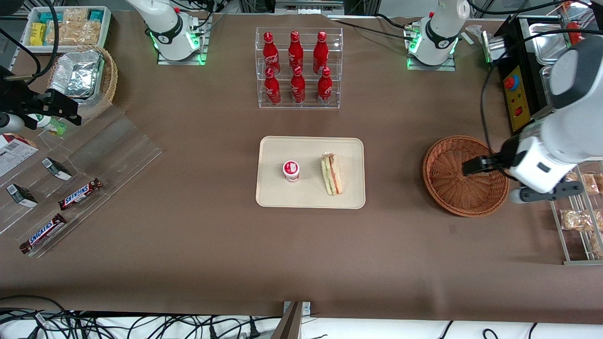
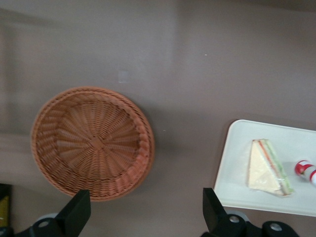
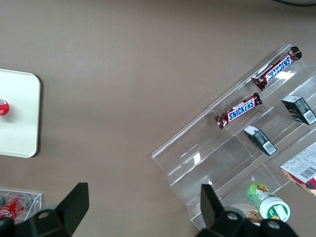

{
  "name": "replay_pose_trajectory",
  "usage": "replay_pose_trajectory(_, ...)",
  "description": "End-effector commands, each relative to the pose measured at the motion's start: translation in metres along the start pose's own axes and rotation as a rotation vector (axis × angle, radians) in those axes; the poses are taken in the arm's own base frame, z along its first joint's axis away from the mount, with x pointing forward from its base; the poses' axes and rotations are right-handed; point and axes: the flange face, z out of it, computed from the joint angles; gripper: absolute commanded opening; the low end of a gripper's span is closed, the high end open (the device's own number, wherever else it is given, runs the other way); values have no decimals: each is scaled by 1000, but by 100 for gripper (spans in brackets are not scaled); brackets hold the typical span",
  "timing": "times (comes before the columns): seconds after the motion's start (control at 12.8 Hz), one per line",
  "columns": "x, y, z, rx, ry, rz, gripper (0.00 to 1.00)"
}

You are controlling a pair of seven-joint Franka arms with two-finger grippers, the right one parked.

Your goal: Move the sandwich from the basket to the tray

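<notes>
Sandwich lies on tray, beside a small cup, long axis running toward the front camera. Basket holds nothing. End effector hovers over basket, released, fingers spread, well apart from sandwich. Placement looks complete.

Wrapped sandwich on tray (basket empty).
</notes>
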Motion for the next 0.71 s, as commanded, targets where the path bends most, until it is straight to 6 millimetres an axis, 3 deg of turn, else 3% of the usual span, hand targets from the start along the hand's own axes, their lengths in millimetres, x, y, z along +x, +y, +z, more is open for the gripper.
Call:
replay_pose_trajectory(0.0, 3, -37, -6, -14, -25, 144, 100)
replay_pose_trajectory(0.16, 10, -58, -2, 22, -27, 266, 100)
replay_pose_trajectory(0.39, 15, -36, 21, 93, -51, 295, 100)
replay_pose_trajectory(0.63, 19, -22, 30, 94, -14, 295, 100)
